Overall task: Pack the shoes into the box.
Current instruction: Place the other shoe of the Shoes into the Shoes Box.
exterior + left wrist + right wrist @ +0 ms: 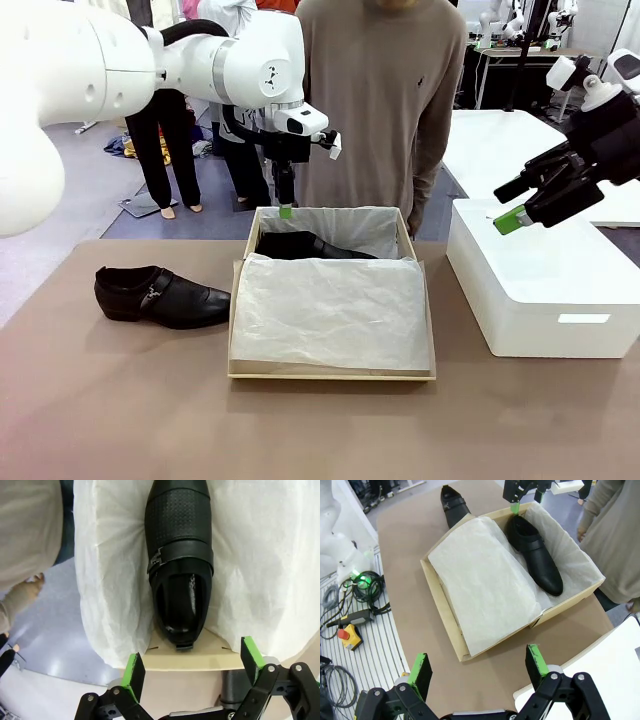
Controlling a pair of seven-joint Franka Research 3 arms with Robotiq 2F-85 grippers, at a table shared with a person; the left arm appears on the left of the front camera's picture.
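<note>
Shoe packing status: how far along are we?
Done: one shoe lies in the box, along its far side. In hand: nothing. The left tool hangs open over that shoe's heel end, and the right tool is open above the white block. Left: the second shoe sits on the table, left of the box.

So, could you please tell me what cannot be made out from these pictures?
- Front view: the glossy black leather shoe inside the brown cardboard box is partly hidden; the white tissue paper covers its lower side.
- Left wrist view: that shoe's toe is cut off by the top edge.
- Front and right wrist views: the box's flap lies under the tissue, so its surface is hidden.
</note>
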